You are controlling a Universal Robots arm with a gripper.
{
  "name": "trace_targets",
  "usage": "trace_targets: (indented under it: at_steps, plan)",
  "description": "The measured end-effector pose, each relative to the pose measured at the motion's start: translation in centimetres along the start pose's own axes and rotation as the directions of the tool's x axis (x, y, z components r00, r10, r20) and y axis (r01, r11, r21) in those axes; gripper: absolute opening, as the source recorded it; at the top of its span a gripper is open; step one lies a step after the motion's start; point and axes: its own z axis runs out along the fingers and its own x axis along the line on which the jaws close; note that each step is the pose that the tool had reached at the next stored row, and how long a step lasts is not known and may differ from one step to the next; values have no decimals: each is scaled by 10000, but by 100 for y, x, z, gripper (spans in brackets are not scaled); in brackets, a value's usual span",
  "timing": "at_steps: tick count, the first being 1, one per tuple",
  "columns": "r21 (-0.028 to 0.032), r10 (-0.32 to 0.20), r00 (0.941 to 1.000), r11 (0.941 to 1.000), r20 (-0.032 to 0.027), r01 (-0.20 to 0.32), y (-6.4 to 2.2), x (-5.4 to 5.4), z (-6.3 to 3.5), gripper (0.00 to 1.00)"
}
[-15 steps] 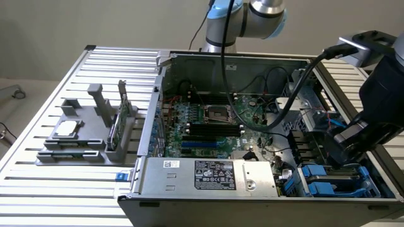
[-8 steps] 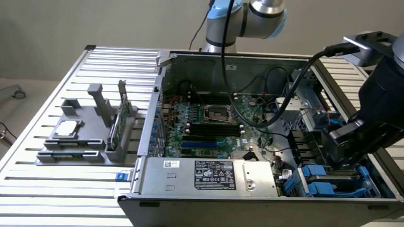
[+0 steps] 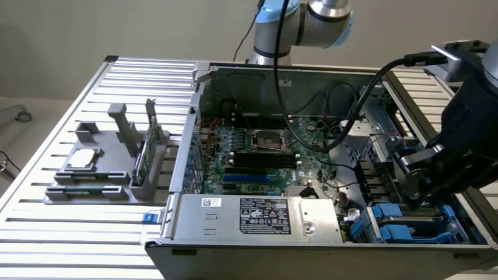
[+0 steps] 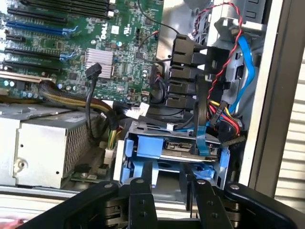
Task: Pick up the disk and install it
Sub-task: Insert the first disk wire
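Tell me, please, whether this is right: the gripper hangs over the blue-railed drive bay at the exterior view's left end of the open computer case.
Not quite. The gripper hangs over the blue-railed drive bay at the exterior view's right end of the open computer case, not its left end. The exterior view shows this.

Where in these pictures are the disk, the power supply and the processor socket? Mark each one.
the disk (image 4: 183, 147): wrist view, its grey connector end
the power supply (image 3: 265, 216): exterior view, its printed label
the processor socket (image 3: 272, 140): exterior view, its middle
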Motion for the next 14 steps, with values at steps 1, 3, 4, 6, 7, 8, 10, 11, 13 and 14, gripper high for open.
trace_targets:
  at_steps: [1, 3, 4, 6, 7, 8, 10, 11, 13, 14]
  plan:
    - [12, 182, 9998, 9998, 0, -182, 0, 0, 2, 37]
    - [34, 535, 9986, 9986, 0, -535, 0, 1, 6, 37]
    - [44, 703, 9975, 9975, 0, -703, 0, 1, 8, 37]
    - [65, 1058, 9944, 9944, 2, -1058, 0, 1, 11, 37]
    - [72, 1218, 9926, 9925, 3, -1218, 0, 1, 13, 37]
    - [80, 1384, 9904, 9903, 4, -1384, 0, 1, 14, 37]
    - [93, 1725, 9850, 9850, 7, -1725, 0, 1, 16, 37]
    - [101, 1881, 9821, 9821, 8, -1881, 0, 1, 16, 37]
    - [115, 2187, 9758, 9757, 11, -2187, 0, 1, 17, 37]
    - [123, 2340, 9722, 9722, 13, -2340, 0, 2, 17, 37]
